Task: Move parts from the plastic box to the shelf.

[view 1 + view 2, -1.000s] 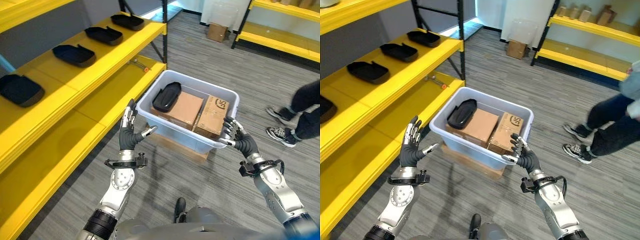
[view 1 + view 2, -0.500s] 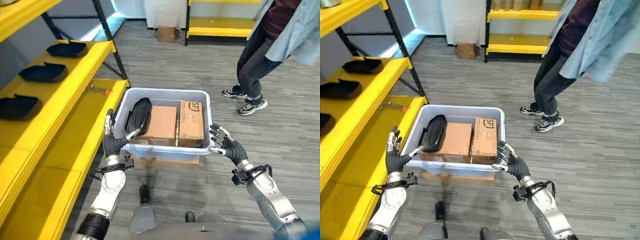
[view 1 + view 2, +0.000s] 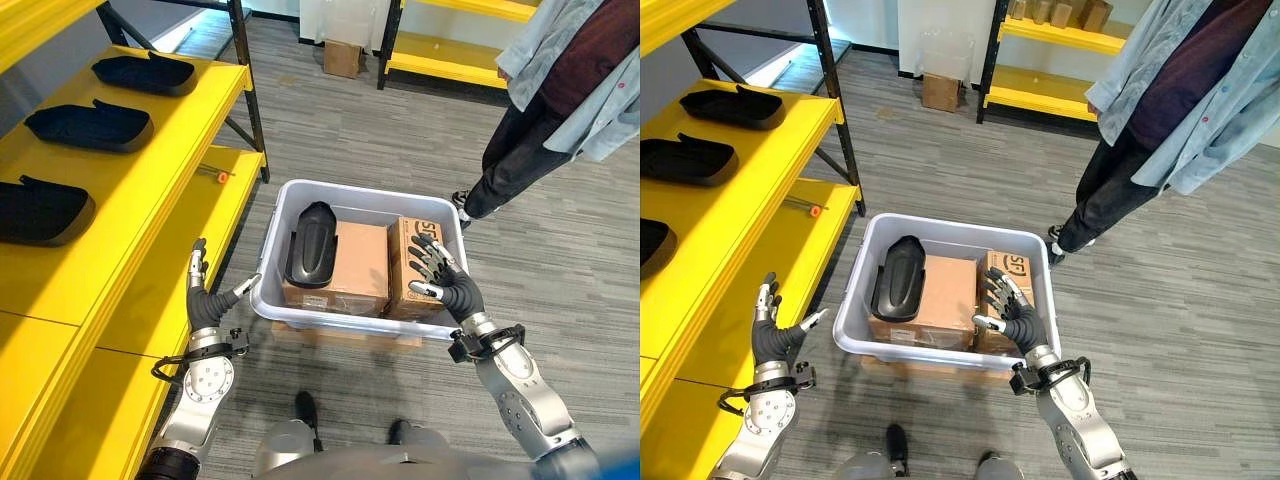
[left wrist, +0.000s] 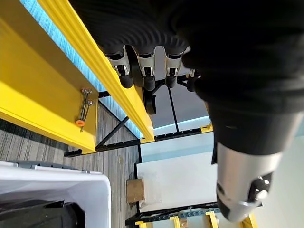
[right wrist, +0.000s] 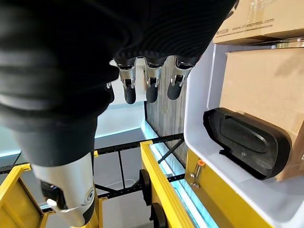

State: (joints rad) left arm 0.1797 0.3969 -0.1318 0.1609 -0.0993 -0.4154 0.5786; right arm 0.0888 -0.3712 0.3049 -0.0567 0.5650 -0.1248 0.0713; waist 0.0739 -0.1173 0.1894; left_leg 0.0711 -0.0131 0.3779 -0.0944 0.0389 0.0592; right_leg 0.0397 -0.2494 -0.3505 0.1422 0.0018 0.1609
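1. Four black parts [image 3: 92, 124] already lie on the yellow shelf [image 3: 150, 190]; one part [image 3: 310, 245] is left in the plastic box [image 3: 350, 310], leaning on the cardboard cartons [image 3: 345, 262] (so nearly done).
2. Both hands are empty with fingers straight: the left hand [image 3: 207, 297] beside the box, the right hand [image 3: 445, 285] over its near corner.
3. Since a second ago the view has swung round, the box now square ahead, and a person [image 3: 560, 90] has come nearer.
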